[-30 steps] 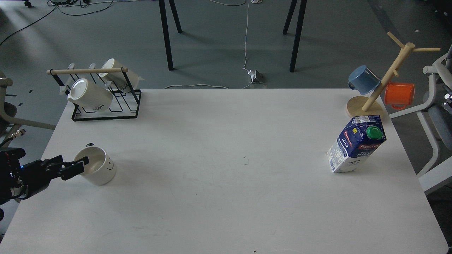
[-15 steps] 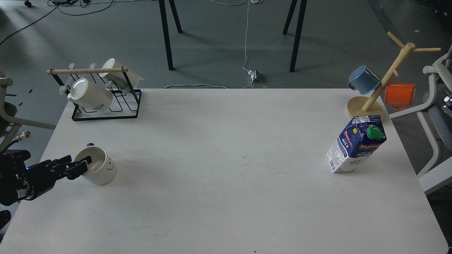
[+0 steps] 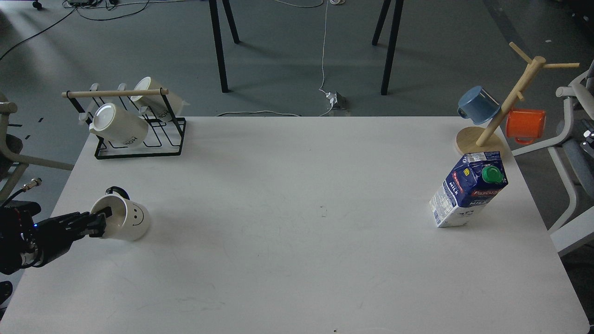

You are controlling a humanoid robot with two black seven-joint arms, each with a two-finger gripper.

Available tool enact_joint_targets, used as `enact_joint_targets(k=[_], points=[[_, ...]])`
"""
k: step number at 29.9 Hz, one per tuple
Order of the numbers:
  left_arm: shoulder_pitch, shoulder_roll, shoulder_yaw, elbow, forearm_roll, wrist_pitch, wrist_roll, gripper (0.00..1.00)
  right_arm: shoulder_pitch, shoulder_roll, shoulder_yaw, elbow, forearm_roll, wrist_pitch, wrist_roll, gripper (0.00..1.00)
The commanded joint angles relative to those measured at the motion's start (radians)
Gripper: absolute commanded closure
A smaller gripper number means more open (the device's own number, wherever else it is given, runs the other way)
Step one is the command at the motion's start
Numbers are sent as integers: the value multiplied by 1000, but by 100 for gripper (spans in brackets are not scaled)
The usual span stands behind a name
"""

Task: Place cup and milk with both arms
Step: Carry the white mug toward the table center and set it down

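The cup (image 3: 131, 219), a white mug with a black smiley face, is at the table's left side, tipped toward my left arm with its face turned up and right. My left gripper (image 3: 100, 219) comes in from the left edge and is shut on the cup's near rim, one finger inside the mouth. The milk (image 3: 468, 194), a dark blue and white carton with a green cap, stands at the right side of the white table (image 3: 297, 250). My right gripper is out of view.
A black wire rack (image 3: 139, 139) with two cream lettered mugs stands at the back left corner. A wooden mug tree (image 3: 503, 104) with a blue mug (image 3: 478, 104) and an orange mug (image 3: 525, 125) stands at the back right, just behind the milk.
The cup has tipped and shifted left with my left gripper, and the smiley face now shows fully. My left arm has barely moved. The milk has not moved.
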State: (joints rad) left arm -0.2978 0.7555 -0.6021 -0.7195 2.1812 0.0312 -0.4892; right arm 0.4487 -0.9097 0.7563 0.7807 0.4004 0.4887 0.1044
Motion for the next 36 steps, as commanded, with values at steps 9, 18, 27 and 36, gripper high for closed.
enact_joint_targets(k=[9, 18, 27, 36], points=[[-49, -2, 1, -84, 0, 46, 1, 98, -8, 0, 0, -1, 2, 0, 0, 1], [-265, -117, 4, -205, 0, -246, 1, 98, -8, 2, 0, -41, 2, 0, 0, 1], [-435, -344, 228, -202, 0, -387, 1, 95, -7, 5, 0, -75, 2, 0, 0, 1], [-462, -440, 291, -172, 0, -419, 1, 91, -8, 9, -2, -77, 2, 0, -2, 1]])
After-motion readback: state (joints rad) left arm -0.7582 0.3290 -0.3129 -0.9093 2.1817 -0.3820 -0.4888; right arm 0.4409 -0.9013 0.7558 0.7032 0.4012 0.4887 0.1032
